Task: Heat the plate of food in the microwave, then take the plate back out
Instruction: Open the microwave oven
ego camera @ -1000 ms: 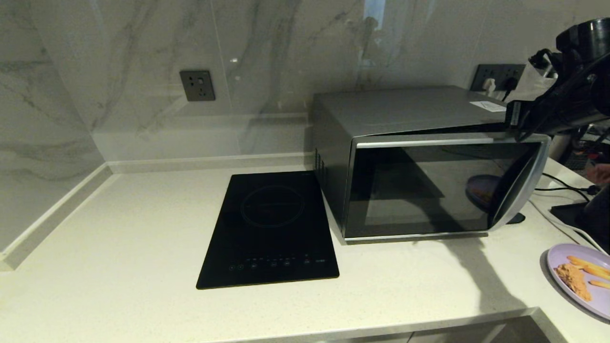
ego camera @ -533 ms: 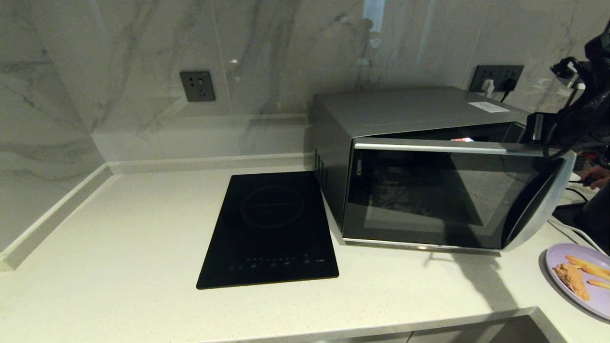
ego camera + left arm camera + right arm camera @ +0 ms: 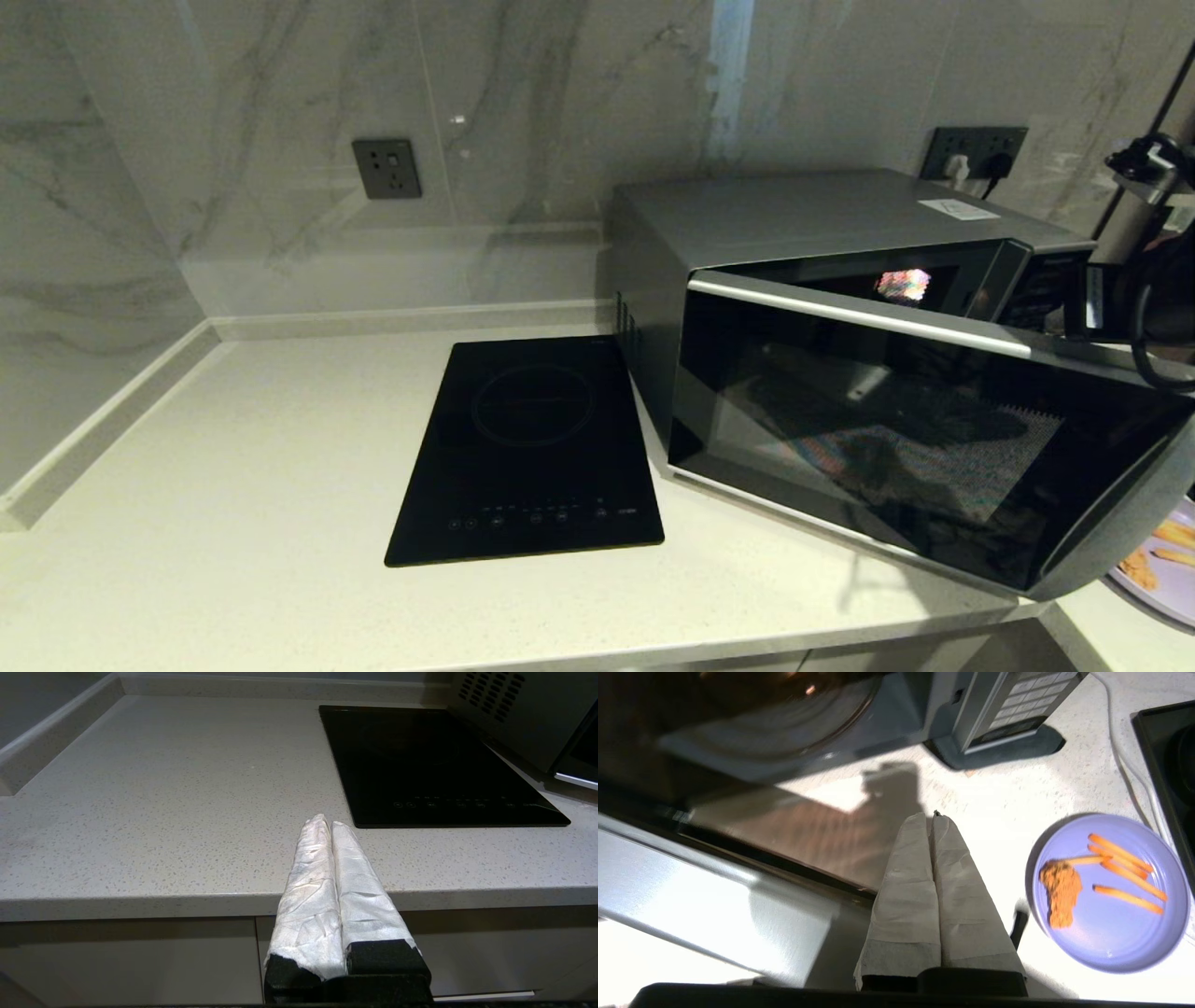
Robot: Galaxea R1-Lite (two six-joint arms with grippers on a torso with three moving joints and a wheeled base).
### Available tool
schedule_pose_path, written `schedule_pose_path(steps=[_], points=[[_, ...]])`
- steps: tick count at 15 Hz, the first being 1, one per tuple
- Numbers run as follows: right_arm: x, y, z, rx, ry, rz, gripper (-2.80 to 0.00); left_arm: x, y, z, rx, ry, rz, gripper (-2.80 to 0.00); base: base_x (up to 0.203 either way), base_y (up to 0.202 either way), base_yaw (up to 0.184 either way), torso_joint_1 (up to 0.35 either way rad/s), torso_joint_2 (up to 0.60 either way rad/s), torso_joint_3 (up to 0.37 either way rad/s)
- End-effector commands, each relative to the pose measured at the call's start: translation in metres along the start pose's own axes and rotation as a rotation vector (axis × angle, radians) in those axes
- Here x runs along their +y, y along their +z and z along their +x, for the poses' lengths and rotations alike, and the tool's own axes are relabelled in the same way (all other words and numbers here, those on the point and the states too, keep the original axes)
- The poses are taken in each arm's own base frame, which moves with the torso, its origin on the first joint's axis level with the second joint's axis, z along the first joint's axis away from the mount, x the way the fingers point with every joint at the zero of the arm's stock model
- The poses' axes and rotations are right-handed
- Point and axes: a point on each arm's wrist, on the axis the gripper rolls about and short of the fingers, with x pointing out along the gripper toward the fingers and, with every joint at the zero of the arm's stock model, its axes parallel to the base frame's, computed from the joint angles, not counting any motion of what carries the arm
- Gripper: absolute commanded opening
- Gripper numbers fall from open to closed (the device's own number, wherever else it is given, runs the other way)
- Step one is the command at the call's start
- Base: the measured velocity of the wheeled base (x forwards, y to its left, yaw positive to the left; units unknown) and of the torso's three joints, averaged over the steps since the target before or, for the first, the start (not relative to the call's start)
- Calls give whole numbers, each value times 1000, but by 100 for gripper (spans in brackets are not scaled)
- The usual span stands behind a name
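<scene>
Door-opening step: microwave (image 3: 840, 308) door stands partly open. Right gripper (image 3: 932, 817), clenched and empty, sits above the door's free edge. Plate of food (image 3: 1106, 891) waits on counter, near right. Next: widen door, fetch plate. Left gripper (image 3: 327, 823), clenched, parked.

Glossy glass microwave (image 3: 840, 308) door, speckled countertop (image 3: 233, 485)

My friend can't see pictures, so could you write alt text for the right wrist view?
Two closed, cloth-wrapped fingers of the right gripper hang above a pale countertop, holding nothing. Beside them sits a lavender plate of food with a brown fried piece and orange fries; the microwave stands open, its glass turntable and button panel visible.
</scene>
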Motion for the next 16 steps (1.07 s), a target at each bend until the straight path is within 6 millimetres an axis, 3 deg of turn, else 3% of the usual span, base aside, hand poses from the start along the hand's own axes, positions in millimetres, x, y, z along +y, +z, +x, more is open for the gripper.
schedule_pose_path(steps=[1, 10, 16], points=[[4, -9, -29, -23, 36, -22, -280, 0, 0, 0, 0, 1, -2, -280, 0, 0, 0, 0, 0, 0], [30, -51, -88, 87, 194, -84, -280, 0, 0, 0, 0, 1, -2, -280, 0, 0, 0, 0, 0, 0], [67, -79, -98, 183, 314, -117, -280, 0, 0, 0, 0, 1, -1, -280, 0, 0, 0, 0, 0, 0]])
